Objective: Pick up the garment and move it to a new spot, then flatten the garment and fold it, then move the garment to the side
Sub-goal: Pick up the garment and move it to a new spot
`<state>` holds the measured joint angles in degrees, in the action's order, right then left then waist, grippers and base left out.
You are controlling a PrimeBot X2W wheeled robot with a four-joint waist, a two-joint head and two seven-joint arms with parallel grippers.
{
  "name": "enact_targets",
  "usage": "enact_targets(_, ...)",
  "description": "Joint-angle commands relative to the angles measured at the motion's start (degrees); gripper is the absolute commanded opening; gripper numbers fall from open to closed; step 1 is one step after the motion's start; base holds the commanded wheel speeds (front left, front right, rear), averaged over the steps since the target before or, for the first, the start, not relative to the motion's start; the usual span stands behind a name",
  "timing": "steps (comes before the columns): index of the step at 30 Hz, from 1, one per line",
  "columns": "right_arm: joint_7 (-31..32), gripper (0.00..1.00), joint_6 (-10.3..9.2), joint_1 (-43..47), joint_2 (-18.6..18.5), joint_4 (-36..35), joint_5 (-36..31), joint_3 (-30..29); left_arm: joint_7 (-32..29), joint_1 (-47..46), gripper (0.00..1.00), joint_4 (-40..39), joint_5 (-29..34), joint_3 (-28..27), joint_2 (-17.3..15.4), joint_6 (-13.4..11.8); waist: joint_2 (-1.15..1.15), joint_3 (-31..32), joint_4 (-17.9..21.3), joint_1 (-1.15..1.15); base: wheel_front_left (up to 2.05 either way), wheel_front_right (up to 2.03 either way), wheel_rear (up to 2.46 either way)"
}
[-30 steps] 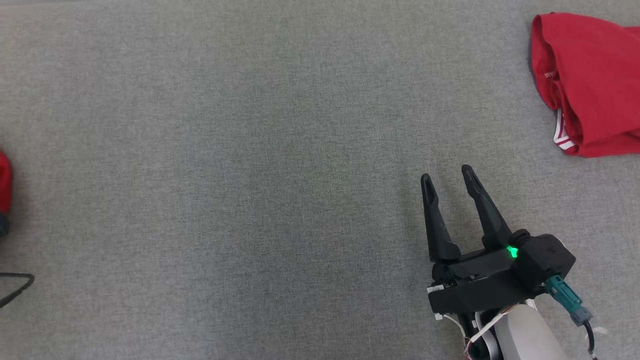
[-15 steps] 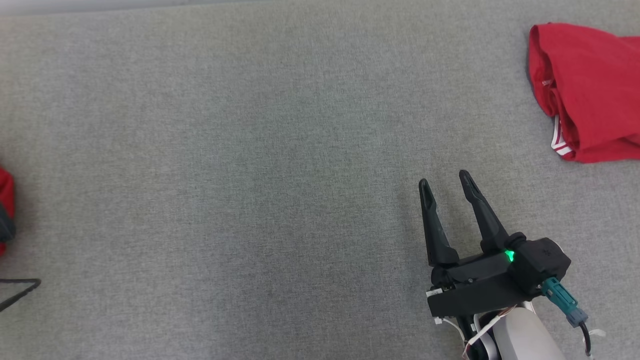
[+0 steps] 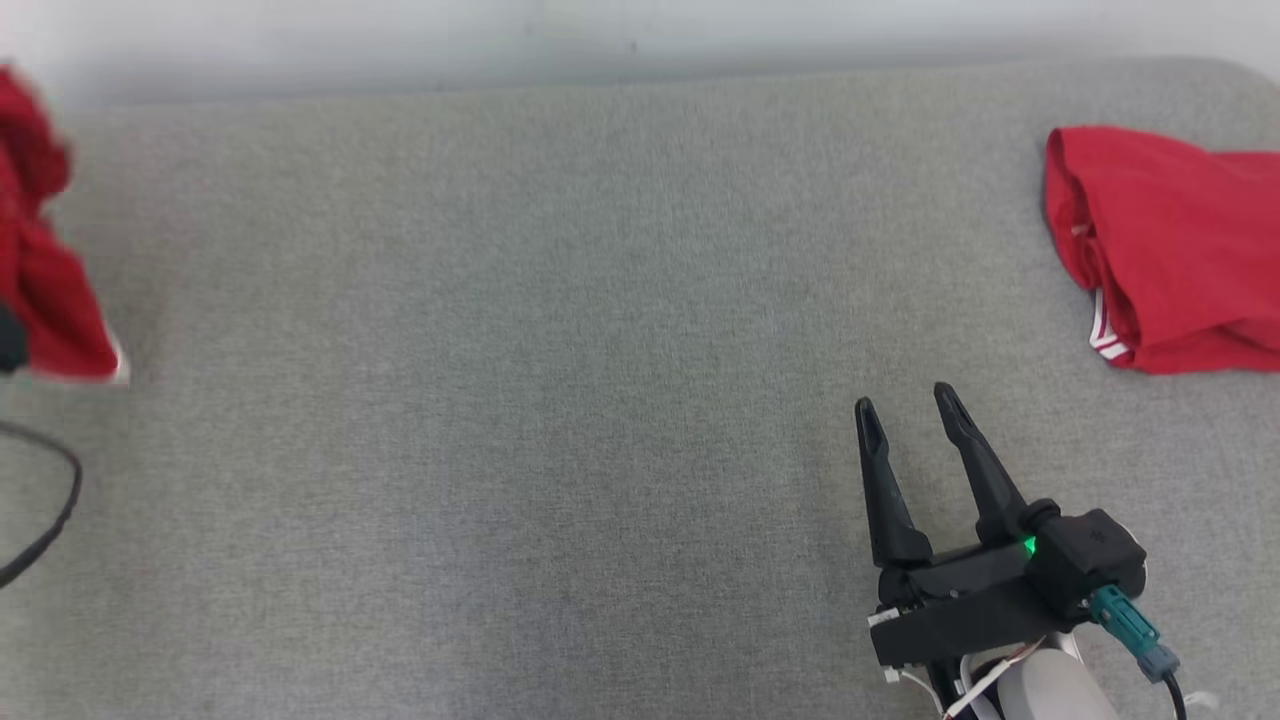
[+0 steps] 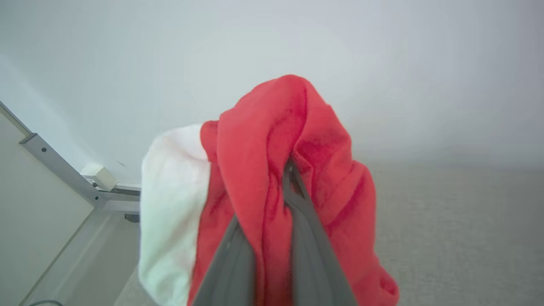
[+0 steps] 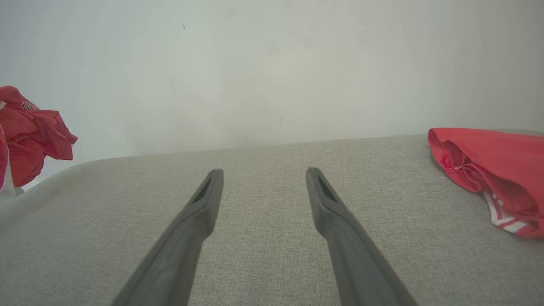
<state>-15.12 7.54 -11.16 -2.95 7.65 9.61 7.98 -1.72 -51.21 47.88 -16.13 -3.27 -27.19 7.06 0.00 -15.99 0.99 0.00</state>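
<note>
A red garment point(image 4: 297, 161) with a white part hangs bunched around my left gripper point(image 4: 276, 187), which is shut on it; the cloth hides the fingertips. In the head view this garment point(image 3: 45, 270) hangs blurred at the far left edge, above the grey surface. From the right wrist it shows as a crumpled red bundle point(image 5: 29, 131) at the left. My right gripper point(image 3: 905, 405) rests low at the front right, open, with nothing between its fingers point(image 5: 199, 212).
A second red garment point(image 3: 1170, 250) with white stripes lies at the far right of the grey padded surface point(image 3: 560, 350). A pale wall runs behind the far edge. A dark cable point(image 3: 50, 500) loops at the left edge.
The head camera has tilted up, bringing the far edge and wall into sight. My left gripper has closed on the red garment and lifted it at the left. The right gripper stays open.
</note>
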Motion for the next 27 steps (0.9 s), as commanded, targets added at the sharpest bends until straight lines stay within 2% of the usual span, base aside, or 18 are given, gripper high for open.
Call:
enact_targets(1, -0.01, 1.00, -0.14, 0.97, 0.14, -0.08, -0.36, -0.34, 2.04, -1.29, 0.00, -2.17, 0.25, 0.90, 0.51, 0.20, 0.00, 2.06, -0.56, 0.00, 0.00, 0.00, 0.00)
enact_targets(6, -0.01, 1.00, -0.13, 2.00, 0.13, 0.02, 0.07, -1.27, 4.23, -2.44, 0.00, -9.29, 0.39, 4.49, 1.87, 0.48, 0.00, 3.34, 0.51, 0.00, 0.00, 0.00, 0.00)
enact_targets(16, 0.00, 1.00, -0.14, 2.80, 0.13, 0.38, 2.28, -1.22, 1.39, -2.11, 0.00, -24.77, -3.24, 11.37, 5.06, 0.37, 0.00, 3.70, 7.24, 0.00, 0.00, 0.00, 0.00)
enact_targets(18, -0.01, 1.00, -0.13, 2.99, 0.12, 0.48, 2.55, -1.18, 1.20, -1.66, 0.00, -25.93, -3.37, 11.78, 5.44, 0.36, 0.00, 3.82, 7.91, 0.00, 0.00, 0.00, 0.00)
enact_targets(21, 0.00, 1.00, -0.13, 3.31, 0.13, 0.85, 2.75, -1.16, 0.24, 0.03, 0.00, -29.84, -4.15, 14.20, 7.70, 0.37, 0.00, 4.22, 10.80, 0.00, 0.00, 0.00, 0.00)
enact_targets(26, 0.00, 1.00, -0.13, 4.01, 0.14, 1.02, 2.96, -2.01, -0.36, 1.89, 0.00, -32.71, -4.50, 16.75, 10.15, 0.36, 0.00, 4.43, 12.87, 0.00, 0.00, 0.00, 0.00)
enact_targets(27, -0.01, 1.00, -0.14, 4.31, 0.14, 1.08, 3.00, -2.36, -0.43, 3.16, 0.00, -33.74, -4.70, 18.11, 11.69, 0.26, 0.00, 4.46, 13.43, 0.00, 0.00, 0.00, 0.00)
